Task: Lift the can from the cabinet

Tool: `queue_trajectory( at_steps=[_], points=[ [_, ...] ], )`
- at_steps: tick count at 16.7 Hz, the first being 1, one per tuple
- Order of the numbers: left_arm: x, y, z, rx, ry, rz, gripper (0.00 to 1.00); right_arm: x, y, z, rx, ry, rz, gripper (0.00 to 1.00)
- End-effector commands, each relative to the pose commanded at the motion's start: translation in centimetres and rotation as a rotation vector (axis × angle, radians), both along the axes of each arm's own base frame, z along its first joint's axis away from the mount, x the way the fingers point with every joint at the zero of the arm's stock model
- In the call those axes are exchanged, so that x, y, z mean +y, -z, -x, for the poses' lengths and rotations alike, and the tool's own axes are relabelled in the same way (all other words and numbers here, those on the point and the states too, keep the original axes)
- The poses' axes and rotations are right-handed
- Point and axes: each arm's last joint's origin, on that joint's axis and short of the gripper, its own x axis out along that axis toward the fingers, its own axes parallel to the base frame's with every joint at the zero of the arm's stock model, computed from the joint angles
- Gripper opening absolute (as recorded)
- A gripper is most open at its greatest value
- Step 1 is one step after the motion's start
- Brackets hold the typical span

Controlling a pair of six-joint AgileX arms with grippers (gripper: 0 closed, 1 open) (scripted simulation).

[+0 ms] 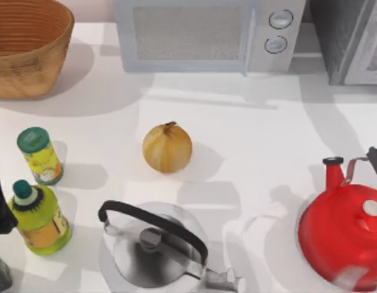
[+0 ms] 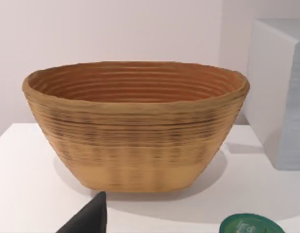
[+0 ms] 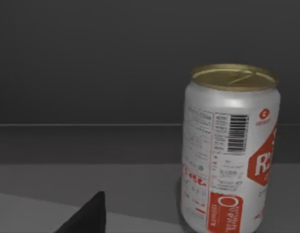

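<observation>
Can (image 3: pixel 230 148), upright on the dark cabinet floor (image 3: pixel 91 184) at far right, looks light, thin-walled, slippery, best gripped mid-body; whether the right gripper is open I cannot tell

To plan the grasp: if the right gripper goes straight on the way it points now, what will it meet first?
Probably the can, standing upright slightly off the line; otherwise the dark back wall of the cabinet. Depth is unclear.

left arm (image 1: pixel 0 204): black, smooth, rounded housing at the table's left edge | left gripper finger (image 2: pixel 87 217): matte black, wedge-shaped, tapering to a point | right gripper finger (image 3: pixel 87 216): same matte black pointed wedge, no markings visible
</observation>
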Motion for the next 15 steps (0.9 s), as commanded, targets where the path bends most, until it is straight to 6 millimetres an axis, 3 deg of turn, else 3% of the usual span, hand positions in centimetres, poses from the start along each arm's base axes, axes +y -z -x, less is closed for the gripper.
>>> queue_trajectory(
  at_steps=[3,9,14,15],
  points=[
    [0.0,0.0,0.0,0.000,0.000,0.000,1.00,0.1,0.0,-1.1,0.002,-0.001,0.001,1.00],
    [0.0,0.0,0.0,0.000,0.000,0.000,1.00,0.1,0.0,-5.7,0.003,-0.001,0.001,1.00],
    [0.0,0.0,0.0,0.000,0.000,0.000,1.00,0.1,0.1,-6.1,0.003,-0.001,0.001,1.00],
    [0.0,0.0,0.0,0.000,0.000,0.000,1.00,0.1,0.1,-6.1,0.003,-0.001,0.001,0.92]
  ],
)
